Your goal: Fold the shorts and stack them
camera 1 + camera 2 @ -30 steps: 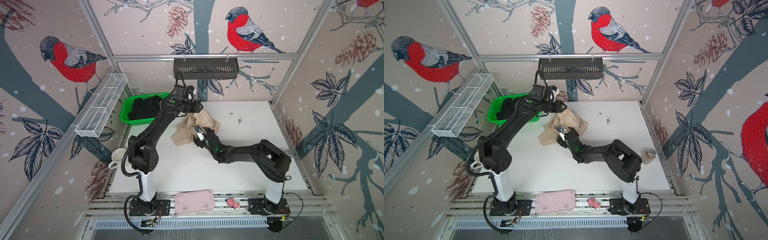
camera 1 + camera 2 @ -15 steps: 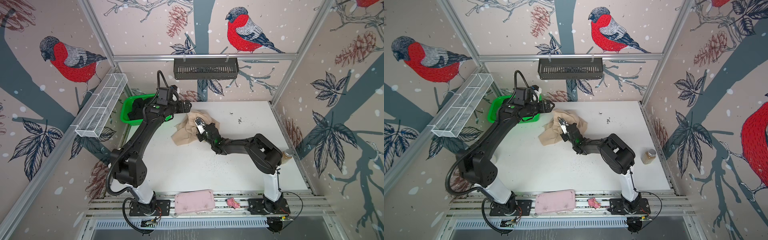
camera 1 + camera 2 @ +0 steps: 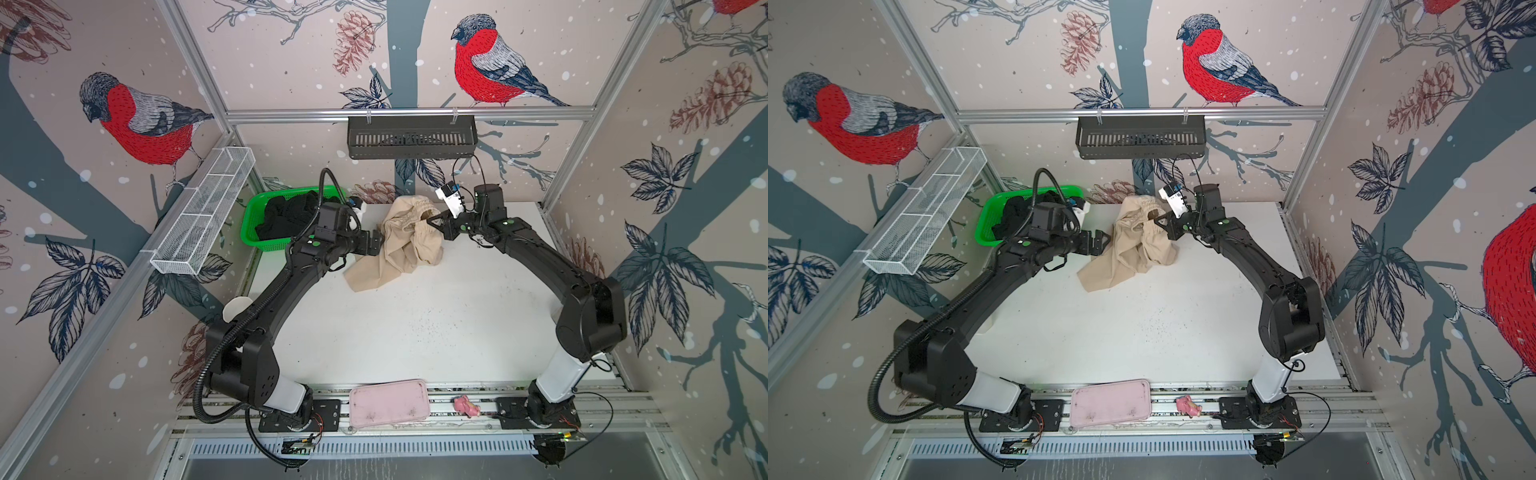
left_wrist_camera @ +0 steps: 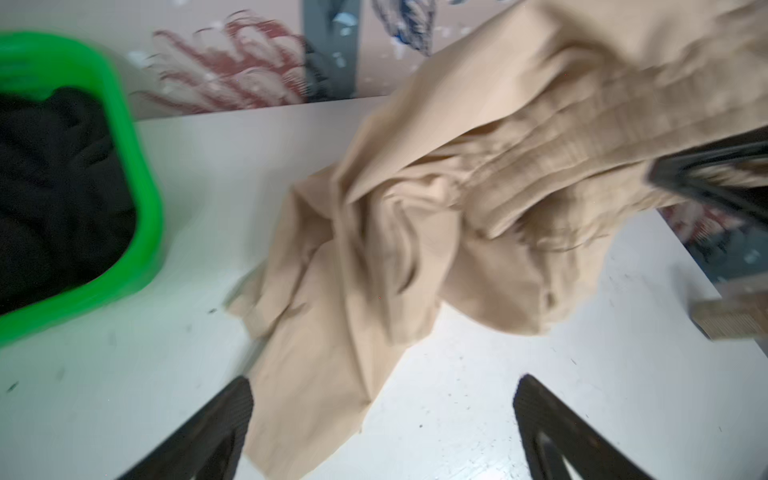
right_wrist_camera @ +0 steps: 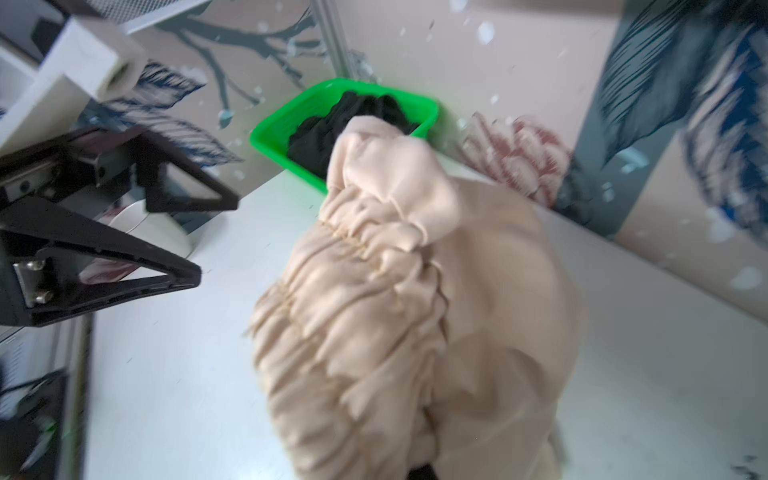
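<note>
1. In both top views the beige shorts [image 3: 405, 241] [image 3: 1133, 245] hang in a bunch near the far edge of the white worktop [image 3: 415, 324] [image 3: 1142, 324]. The top part is lifted up and one leg trails down onto the worktop. The right claw [image 3: 430, 219] [image 3: 1158, 220] is pinched tight on the gathered waistband. The left claw [image 3: 376, 242] [image 3: 1100, 242] is wide and holds nothing; it sits just beside the beige cloth. The black shorts [image 3: 286, 216] [image 3: 1013, 216] lie piled in the green basket [image 3: 249, 232] [image 3: 984, 228] at the far left corner.

2. In the left wrist view the left claw's two fingers [image 4: 216, 428] stand far apart. The beige shorts [image 4: 415, 249] hang in front of them, with a leg lying between them on the worktop [image 4: 124, 374]. The green basket [image 4: 141, 208] holds black cloth.

3. In the right wrist view the waistband of the beige shorts [image 5: 374, 311] fills the middle. The right claw's tips are hidden behind it. The left claw [image 5: 216, 237] is wide beside it. The green basket [image 5: 270, 141] is behind.
</note>
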Controlling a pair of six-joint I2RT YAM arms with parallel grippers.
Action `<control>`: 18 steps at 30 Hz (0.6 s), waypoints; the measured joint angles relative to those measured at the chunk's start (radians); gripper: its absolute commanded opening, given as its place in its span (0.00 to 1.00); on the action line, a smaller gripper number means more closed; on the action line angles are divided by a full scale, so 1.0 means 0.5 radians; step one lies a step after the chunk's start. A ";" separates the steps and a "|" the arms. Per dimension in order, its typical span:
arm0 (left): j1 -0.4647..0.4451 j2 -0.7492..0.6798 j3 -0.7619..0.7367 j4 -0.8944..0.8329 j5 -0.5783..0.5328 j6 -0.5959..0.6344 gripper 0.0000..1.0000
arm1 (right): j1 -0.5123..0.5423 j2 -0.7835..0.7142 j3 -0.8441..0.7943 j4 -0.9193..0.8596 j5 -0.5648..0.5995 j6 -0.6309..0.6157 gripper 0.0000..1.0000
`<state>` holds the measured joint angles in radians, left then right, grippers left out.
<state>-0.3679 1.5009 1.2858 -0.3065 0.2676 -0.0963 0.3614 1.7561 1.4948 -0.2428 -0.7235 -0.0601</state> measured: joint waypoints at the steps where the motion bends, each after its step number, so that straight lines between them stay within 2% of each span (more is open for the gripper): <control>1: -0.041 0.020 0.000 0.052 0.047 0.034 0.98 | -0.008 0.000 -0.020 -0.055 -0.067 -0.014 0.02; 3: -0.102 0.071 -0.018 0.150 0.131 0.120 0.98 | -0.031 0.000 -0.077 -0.125 -0.203 -0.037 0.02; 9: -0.147 0.200 -0.069 0.235 0.137 0.294 0.96 | -0.124 -0.034 -0.264 -0.075 -0.474 0.027 0.01; 14: -0.150 0.283 -0.108 0.311 0.160 0.325 0.89 | -0.156 -0.050 -0.326 0.060 -0.580 0.124 0.01; 18: -0.164 0.365 -0.096 0.356 0.211 0.323 0.88 | -0.156 -0.057 -0.342 0.121 -0.623 0.153 0.01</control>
<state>-0.4500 1.6836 1.2377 -0.1284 0.3729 0.0654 0.2836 1.7275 1.3239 -0.1825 -1.0348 0.0162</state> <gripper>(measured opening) 0.882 0.078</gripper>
